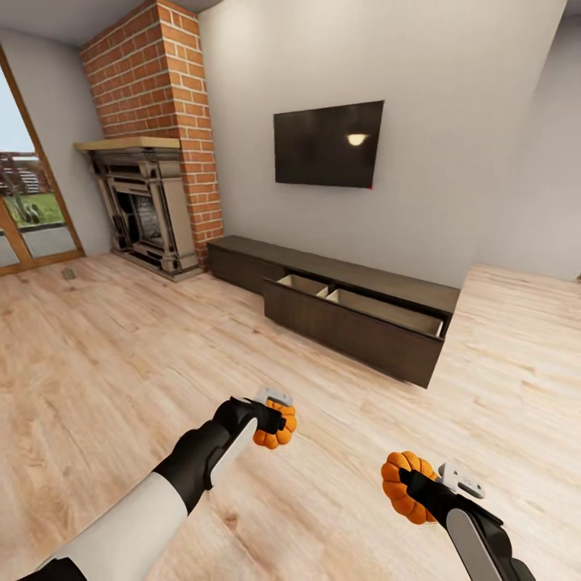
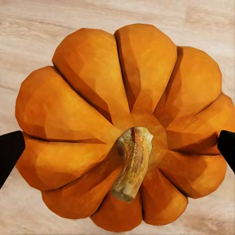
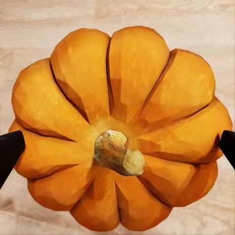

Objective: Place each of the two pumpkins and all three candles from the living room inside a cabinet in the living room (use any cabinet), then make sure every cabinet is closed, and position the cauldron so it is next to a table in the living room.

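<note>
Pumpkins (image 1: 275,428) (image 1: 401,486) gripped in both tools; cabinet (image 1: 355,327) drawer open

Pumpkins: 2, one near left (image 1: 276,428), one near right (image 1: 403,486). Cabinet: 1 (image 1: 347,311), far centre. Fireplace: 1 (image 1: 145,211); television: 1 (image 1: 328,144).

Pumpkin-laden pincers (image 1: 278,420) (image 1: 411,482) before open cabinet (image 1: 355,323)
</note>
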